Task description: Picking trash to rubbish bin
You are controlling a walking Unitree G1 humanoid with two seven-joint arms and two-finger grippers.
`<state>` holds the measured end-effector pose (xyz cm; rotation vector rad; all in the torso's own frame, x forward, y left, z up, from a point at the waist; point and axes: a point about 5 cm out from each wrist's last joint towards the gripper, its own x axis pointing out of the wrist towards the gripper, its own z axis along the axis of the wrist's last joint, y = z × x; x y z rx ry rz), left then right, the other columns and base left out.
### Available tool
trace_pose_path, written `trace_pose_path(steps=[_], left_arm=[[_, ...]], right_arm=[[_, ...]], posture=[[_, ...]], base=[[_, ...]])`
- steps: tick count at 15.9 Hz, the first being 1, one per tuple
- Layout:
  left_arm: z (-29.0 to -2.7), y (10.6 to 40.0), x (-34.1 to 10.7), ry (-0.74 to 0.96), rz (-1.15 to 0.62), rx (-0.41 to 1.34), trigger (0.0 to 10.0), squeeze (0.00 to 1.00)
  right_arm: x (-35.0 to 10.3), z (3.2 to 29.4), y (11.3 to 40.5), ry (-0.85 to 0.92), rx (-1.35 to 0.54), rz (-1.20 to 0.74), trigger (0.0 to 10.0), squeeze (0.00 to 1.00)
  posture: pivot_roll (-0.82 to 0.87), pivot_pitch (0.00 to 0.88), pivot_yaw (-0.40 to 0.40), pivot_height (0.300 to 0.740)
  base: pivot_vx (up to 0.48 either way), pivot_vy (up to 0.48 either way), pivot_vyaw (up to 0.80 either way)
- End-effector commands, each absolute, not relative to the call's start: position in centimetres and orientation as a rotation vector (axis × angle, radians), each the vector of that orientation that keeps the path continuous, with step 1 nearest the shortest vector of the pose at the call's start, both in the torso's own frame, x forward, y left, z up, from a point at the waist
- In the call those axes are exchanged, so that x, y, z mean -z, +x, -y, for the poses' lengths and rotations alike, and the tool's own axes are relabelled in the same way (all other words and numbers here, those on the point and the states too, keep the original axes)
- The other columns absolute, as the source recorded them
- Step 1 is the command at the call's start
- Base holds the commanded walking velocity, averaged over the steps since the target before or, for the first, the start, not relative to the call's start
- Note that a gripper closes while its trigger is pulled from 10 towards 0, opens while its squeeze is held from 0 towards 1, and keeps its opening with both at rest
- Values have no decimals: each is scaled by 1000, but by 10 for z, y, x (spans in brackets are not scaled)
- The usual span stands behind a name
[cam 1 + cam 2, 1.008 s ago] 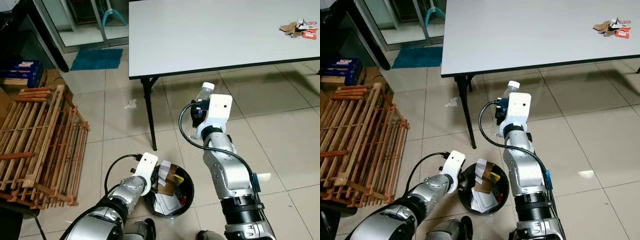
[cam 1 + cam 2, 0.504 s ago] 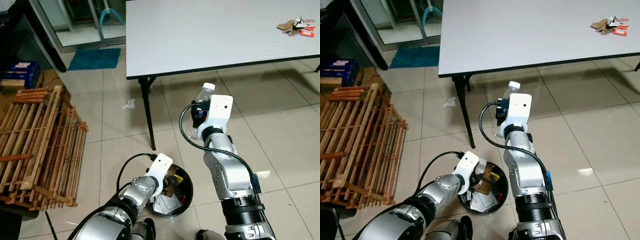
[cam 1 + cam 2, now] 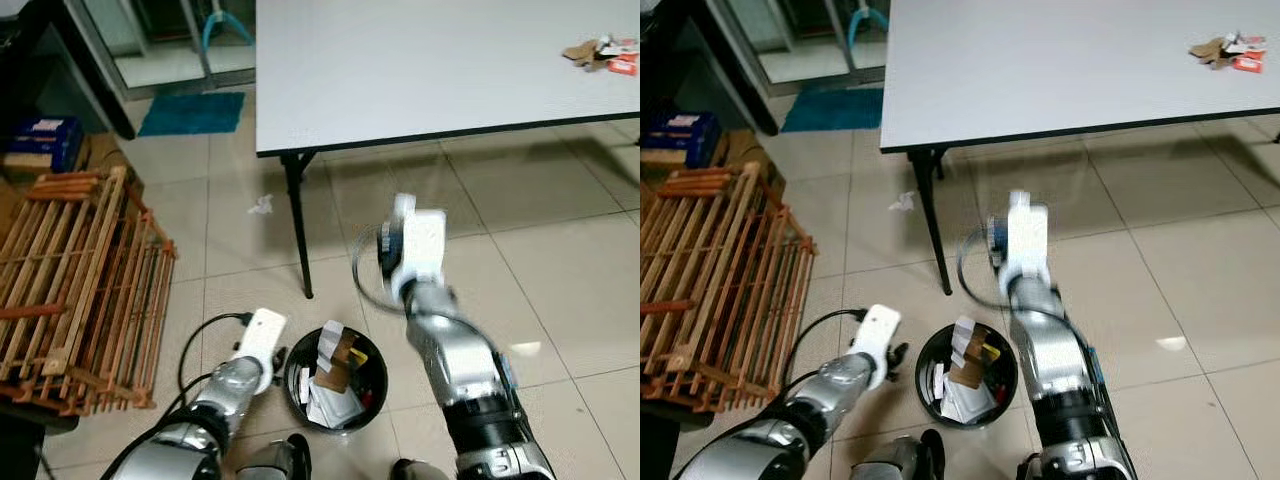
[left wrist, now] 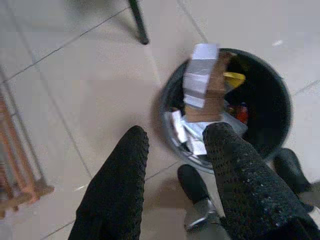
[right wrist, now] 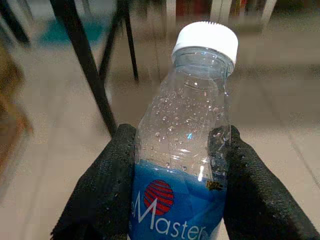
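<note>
Bottle gripped, bin below

Firmly clamped between the right hand's (image 5: pixel 177 200) two black fingers (image 5: pixel 100 195) is a clear plastic water bottle (image 5: pixel 187 150) with a white cap and a blue label. That hand is raised above the tiled floor (image 3: pixel 560 260), beside the black leg of the white table (image 3: pixel 440 60), and looks motion-blurred in the head views. The left hand (image 4: pixel 175 165) hangs low with its fingers parted and nothing between them, just beside the round black rubbish bin (image 3: pixel 372 350). Cardboard and paper scraps (image 3: pixel 335 365) sit in the bin. A crumpled white scrap (image 3: pixel 262 206) lies on the floor near the table leg, and small litter (image 3: pixel 600 52) rests on the table's far corner. A wooden slatted crate (image 3: pixel 80 290) stands on the robot's left.
</note>
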<state>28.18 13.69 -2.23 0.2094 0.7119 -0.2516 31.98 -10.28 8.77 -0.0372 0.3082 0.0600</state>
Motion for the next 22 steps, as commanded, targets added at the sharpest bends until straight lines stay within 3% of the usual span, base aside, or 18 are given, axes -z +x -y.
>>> trace_pose_path(steps=[1, 5, 9, 11, 13, 19, 20, 22], left_arm=[[-154, 283, 20, 200, -684, 170, 10000, 0], [-177, 290, 9, 199, -589, 37, 10000, 0], [-189, 312, -24, 135, -384, -91, 10000, 0], [-199, 326, -51, 72, -236, -166, 10000, 0], [-209, 329, -59, 78, -203, -214, 10000, 0], [-213, 328, -64, 84, -165, -235, 10000, 0], [-208, 328, -63, 75, -166, -228, 10000, 0], [-197, 330, -64, 64, -162, -199, 10000, 0]], right_arm=[[-70, 103, 313, -63, -86, -380, 10000, 0], [-42, 87, 303, -24, -200, -533, 10000, 0], [-10, 51, 290, 80, -368, -740, 10000, 0], [-2, 34, 282, 63, -436, -793, 10000, 0], [0, 24, 279, 49, -476, -816, 10000, 0], [5, 26, 279, 150, -424, -815, 10000, 0], [1, 28, 283, 163, -407, -784, 10000, 1000], [-2, 30, 288, 184, -392, -762, 10000, 1000]], posture=[[1, 170, 78, 740], [11, 177, 56, 740], [25, 177, 36, 740], [41, 179, 28, 740], [45, 177, 26, 740], [47, 178, 14, 740], [46, 177, 12, 740], [39, 174, 13, 740]], base=[[0, 0, 0], [0, 0, 0], [0, 0, 0], [0, 0, 0], [0, 0, 0], [0, 0, 0], [0, 0, 0], [0, 0, 0]])
